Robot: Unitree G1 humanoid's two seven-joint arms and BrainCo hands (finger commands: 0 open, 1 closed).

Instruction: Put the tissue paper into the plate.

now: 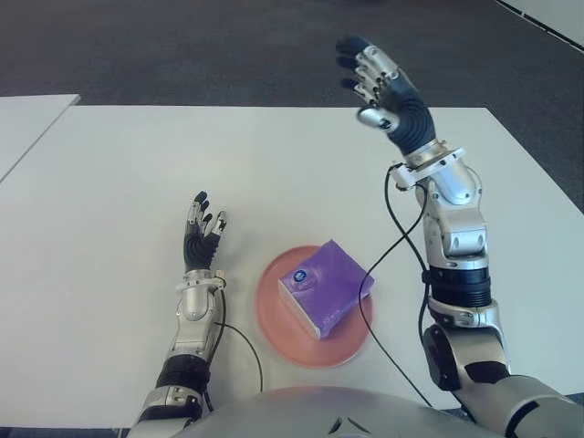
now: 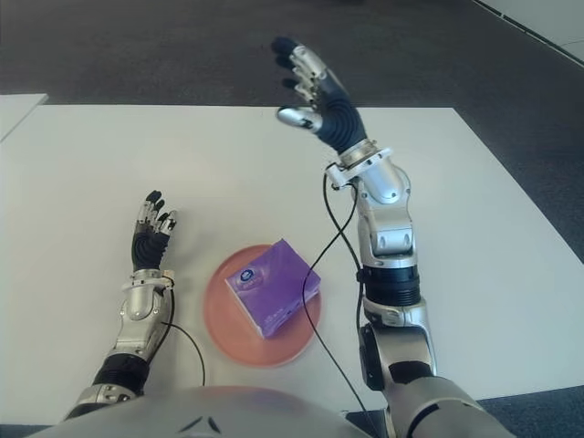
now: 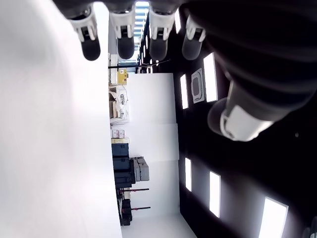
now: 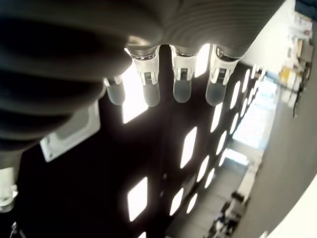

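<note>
While the purple tissue pack (image 1: 325, 287) lies in the pink plate (image 1: 274, 319), right robot hand (image 1: 381, 87) raised beyond, fingers spread, empty

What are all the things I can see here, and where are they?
tissue paper pack: one, purple, lying in the plate.
plate: one, pink, on the table near the robot, between its arms.
table: one, white, in front of the robot.
second table: one, white, far left corner.
floor: dark grey, beyond the table.
left robot hand: one, black and silver, open, left of the plate.
right robot hand: one, black and silver, open, raised high beyond the plate.
</note>
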